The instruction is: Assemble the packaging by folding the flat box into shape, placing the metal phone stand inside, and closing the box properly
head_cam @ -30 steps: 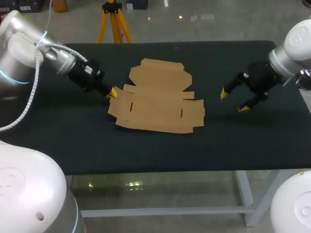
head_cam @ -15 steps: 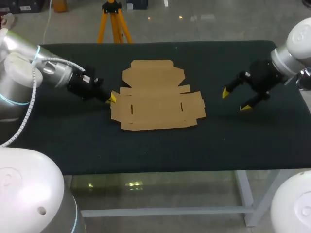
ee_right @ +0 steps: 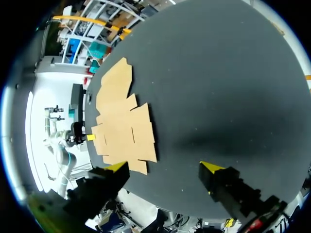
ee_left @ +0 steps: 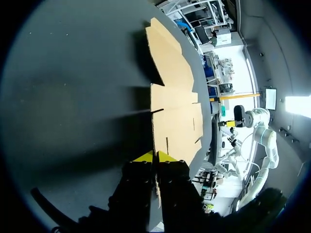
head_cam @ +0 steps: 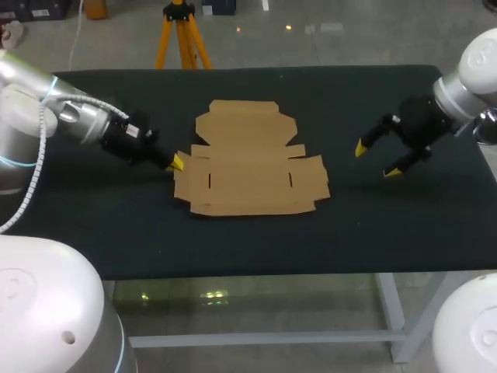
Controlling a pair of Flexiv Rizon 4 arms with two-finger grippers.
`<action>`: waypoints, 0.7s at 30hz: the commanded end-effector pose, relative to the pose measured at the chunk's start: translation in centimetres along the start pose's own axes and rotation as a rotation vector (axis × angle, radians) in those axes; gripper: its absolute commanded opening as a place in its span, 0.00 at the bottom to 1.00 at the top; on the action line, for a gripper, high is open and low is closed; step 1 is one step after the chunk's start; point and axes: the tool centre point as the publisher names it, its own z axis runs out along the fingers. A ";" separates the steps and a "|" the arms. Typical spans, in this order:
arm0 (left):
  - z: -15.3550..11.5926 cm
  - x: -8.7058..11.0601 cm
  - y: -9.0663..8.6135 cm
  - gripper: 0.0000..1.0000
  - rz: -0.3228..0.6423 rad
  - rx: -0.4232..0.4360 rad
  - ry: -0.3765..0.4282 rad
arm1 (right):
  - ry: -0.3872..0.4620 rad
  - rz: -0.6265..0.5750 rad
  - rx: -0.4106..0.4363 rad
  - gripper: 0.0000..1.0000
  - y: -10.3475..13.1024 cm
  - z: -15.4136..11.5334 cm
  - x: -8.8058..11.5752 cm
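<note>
The left arm (head_cam: 70,116) comes in low over the table (head_cam: 116,225) from the left, and the left gripper (head_cam: 175,162) sits at the left edge of the box (head_cam: 248,167). In the left wrist view the left gripper (ee_left: 155,156) has its two yellow tips drawn together on the thin edge of a side flap, one tip on each face of the card, so it grips the box (ee_left: 172,97). The box is a flat brown cardboard blank, unfolded. It lies spread on the dark cloth near the middle of the table, with its broad lid panel toward the far side and its side flaps out to left and right. Two short slits show in its main panel. Whether the pinched flap is lifted off the cloth I cannot tell. Right of the box and well apart from it, the right gripper (head_cam: 378,160) hangs above the cloth at the end of the right arm (head_cam: 466,85), fingers spread wide. In the right wrist view the right gripper (ee_right: 164,167) has only cloth between its tips, and the box (ee_right: 121,121) lies ahead of it, off to one side.
</note>
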 end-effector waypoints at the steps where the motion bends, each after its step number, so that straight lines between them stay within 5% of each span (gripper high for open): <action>1: 0.4 -0.1 -0.1 0.00 -0.001 -0.030 0.004 | -0.002 0.001 0.004 1.00 0.0 0.0 0.1; 16: 1.2 0.2 2.1 0.00 0.015 -0.046 -0.004 | -0.005 0.000 0.009 1.00 -0.1 0.1 0.2; 17: 1.2 0.2 2.2 0.38 0.017 -0.044 -0.021 | -0.004 0.000 0.009 1.00 -0.1 0.2 0.2; 18: 1.2 0.2 2.2 1.00 0.017 -0.042 -0.024 | -0.004 0.000 0.010 1.00 -0.1 0.2 0.2; 21: 0.7 0.3 2.1 1.00 0.019 -0.031 -0.034 | -0.003 0.001 0.010 1.00 0.0 0.2 0.2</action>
